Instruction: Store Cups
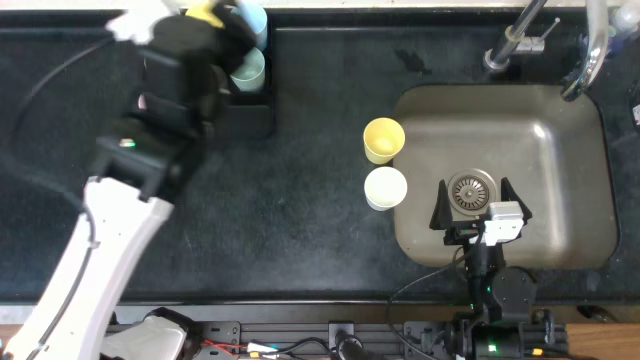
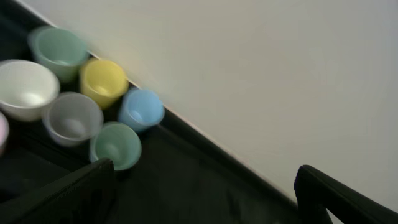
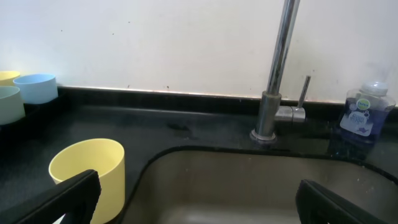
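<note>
Yellow cup point(image 1: 383, 139) and white cup point(image 1: 385, 187) wait mid-frame by the sink point(image 1: 560, 130). Left claw point(image 2: 204, 169), spread and empty, is already up clear of stored cups point(image 2: 74, 118).

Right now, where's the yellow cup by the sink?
In the top view, the yellow cup stands on the counter at the left rim of the sink, right of centre, the white cup just below it.

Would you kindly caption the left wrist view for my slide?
Open left pincer near pastel cups clustered by the white wall.
</note>
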### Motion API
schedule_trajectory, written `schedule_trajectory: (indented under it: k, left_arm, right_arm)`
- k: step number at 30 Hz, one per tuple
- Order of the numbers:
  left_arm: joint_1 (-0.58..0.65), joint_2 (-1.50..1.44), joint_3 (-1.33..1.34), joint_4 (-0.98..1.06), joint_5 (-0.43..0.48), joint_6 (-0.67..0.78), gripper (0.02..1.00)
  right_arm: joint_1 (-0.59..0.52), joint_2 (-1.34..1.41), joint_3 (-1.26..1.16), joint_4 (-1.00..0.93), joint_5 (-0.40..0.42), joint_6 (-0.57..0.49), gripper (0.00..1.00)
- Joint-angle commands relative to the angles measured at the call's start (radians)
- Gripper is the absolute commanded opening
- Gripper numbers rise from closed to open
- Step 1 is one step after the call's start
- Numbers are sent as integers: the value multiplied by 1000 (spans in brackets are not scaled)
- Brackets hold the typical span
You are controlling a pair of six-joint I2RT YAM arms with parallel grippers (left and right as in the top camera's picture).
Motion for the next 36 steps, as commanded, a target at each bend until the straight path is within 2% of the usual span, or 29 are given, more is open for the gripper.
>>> schedule_trajectory:
  k: [1,5,7,15,36]
  left_arm:
    - [-106,76,-1,1,49,165,932]
    - [-155,171,1,-18,192,169,912]
    - [-172,225,19,-57,229,169,912]
    - [-225,448,192,-308,222,195,912]
    - [-314,716,353,-341,217,194,886]
  right_arm:
    - [-6,-11,-13,5,0,-3,993]
    - [-6,-11,-13,5,0,-3,996]
    - [-6,-11,-13,5,0,-3,996]
    - [-6,-11,-13,5,0,-3,996]
    - [-6,-11,-13,5,0,-3,998]
